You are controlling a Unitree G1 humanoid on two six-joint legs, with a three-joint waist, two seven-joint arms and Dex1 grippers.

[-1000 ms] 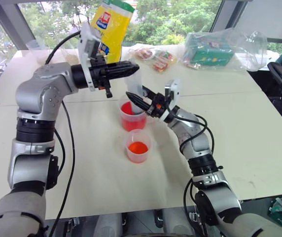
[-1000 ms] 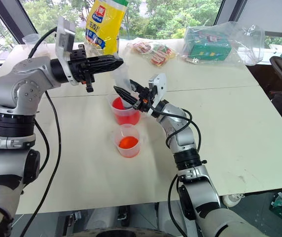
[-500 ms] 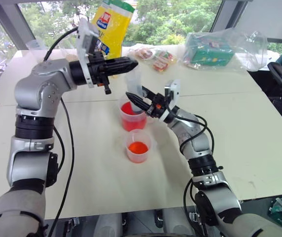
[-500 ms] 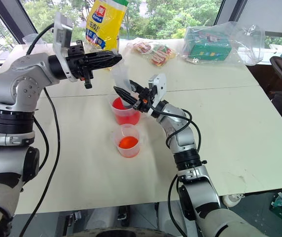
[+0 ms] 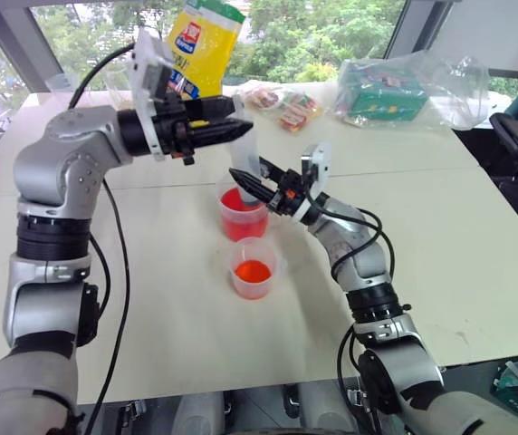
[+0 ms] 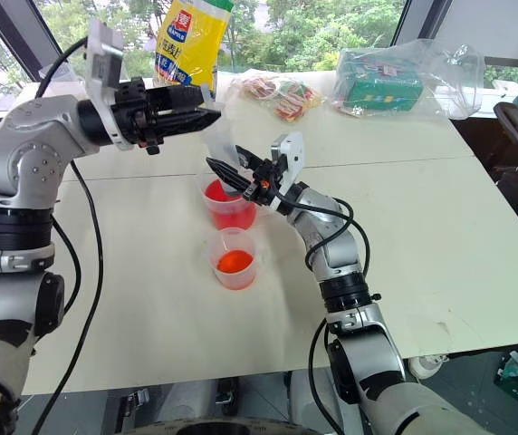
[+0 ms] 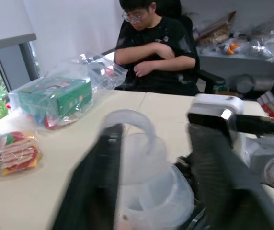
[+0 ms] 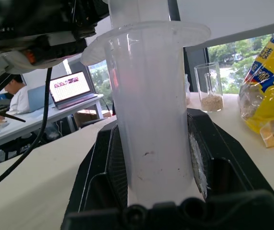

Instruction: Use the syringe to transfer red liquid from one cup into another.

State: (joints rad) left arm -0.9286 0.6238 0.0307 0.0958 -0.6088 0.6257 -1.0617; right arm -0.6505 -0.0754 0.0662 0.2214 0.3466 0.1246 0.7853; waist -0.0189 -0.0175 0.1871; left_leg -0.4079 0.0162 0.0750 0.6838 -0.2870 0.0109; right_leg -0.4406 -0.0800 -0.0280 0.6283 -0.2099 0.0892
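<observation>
the left arm reaches in from nine o'clock, its wrist level, and the left gripper (image 5: pixel 238 130) points toward three o'clock with its fingers (image 7: pixel 96 191) spread apart. the right arm rises from five o'clock, forearm angled toward eleven o'clock, the right gripper (image 5: pixel 241 180) clamped tight.

Seen: a broad white table (image 5: pixel 476 236), its top split by a seam running across, behind the cups. Near its middle stood the larger clear cup (image 5: pixel 242 217) holding red liquid (image 5: pixel 239 201), with the smaller cup (image 5: pixel 254 267), also red inside, just in front of it. Along the far edge lay a yellow bag (image 5: pixel 203 45), small red-printed snack packets (image 5: pixel 282 103), a green box in clear plastic wrap (image 5: pixel 388 93) and a clear cup of beige grains (image 8: pixel 210 89).
</observation>
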